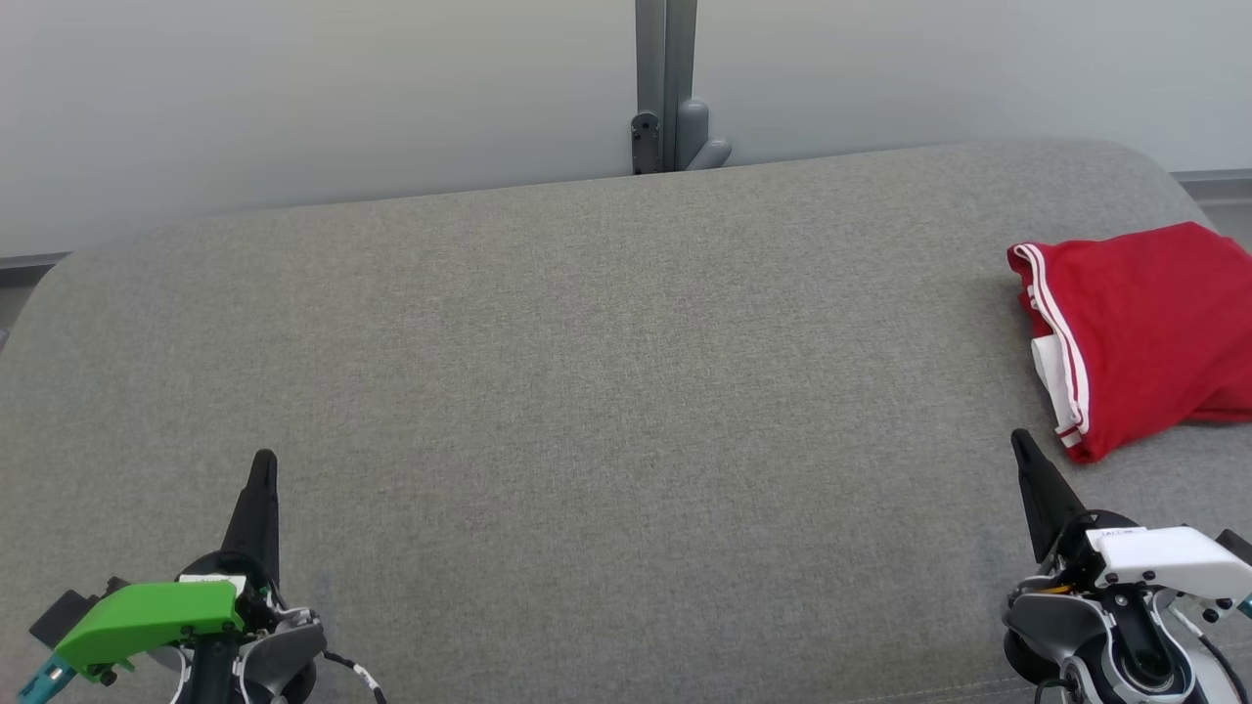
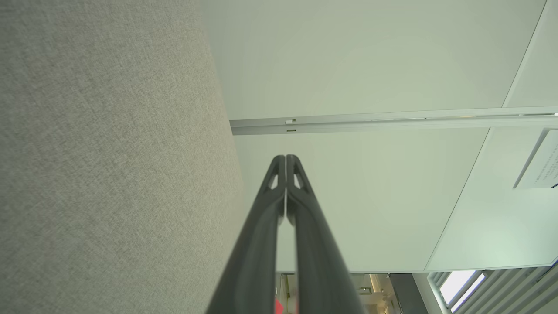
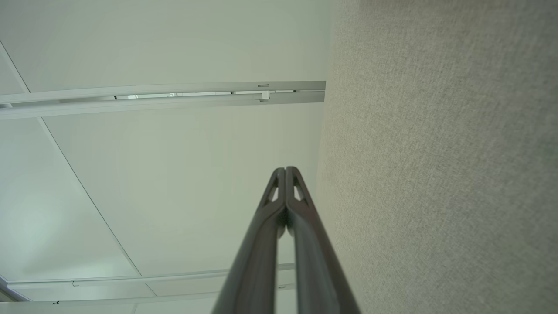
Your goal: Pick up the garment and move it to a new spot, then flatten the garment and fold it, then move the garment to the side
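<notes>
While left jaws and right jaws sit together, red garment (image 1: 1140,332) lying on cushion (image 1: 587,391), far right

A grey fabric-covered tabletop (image 1: 587,391) spreads left to right, with a pale wall (image 1: 293,98) and a grey metal post (image 1: 665,78) at its far edge.

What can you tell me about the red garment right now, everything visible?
The red garment looks like soft jersey cloth, with two thin white stripes along its left-facing hem and a white piece showing beside them. It lies in a loosely folded, rumpled bundle, not spread flat, at the right end of the grey padded surface, partly cut off by the head view's right edge. Only that surface touches it; the shut right hand sits just short of its near corner.
</notes>
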